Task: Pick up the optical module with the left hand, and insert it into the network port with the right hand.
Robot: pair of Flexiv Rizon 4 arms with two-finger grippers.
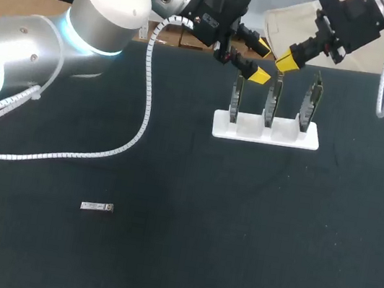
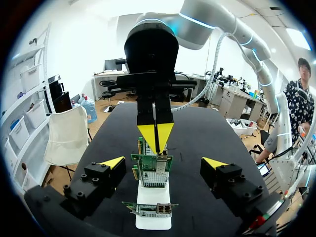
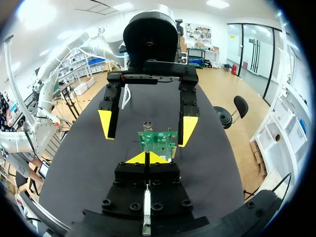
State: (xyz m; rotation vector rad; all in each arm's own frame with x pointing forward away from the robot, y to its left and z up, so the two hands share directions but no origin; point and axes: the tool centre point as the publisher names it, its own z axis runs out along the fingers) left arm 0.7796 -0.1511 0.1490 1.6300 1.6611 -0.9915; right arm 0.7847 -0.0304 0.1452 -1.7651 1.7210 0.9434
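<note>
In the head view the optical module [image 1: 97,206] is seen lying flat on the dark table [image 1: 233,253], toward eight o'clock from the table's middle and well apart from both arms. The white stand [image 1: 281,137] with three upright network cards [image 1: 274,99] is set toward one o'clock. The left gripper [image 1: 260,61] is held above the stand's nine o'clock end with its yellow fingers spread apart. The right gripper [image 1: 286,59] is held just beside it, at its three o'clock, over the middle card, with its fingertips pressed together on nothing.
</note>
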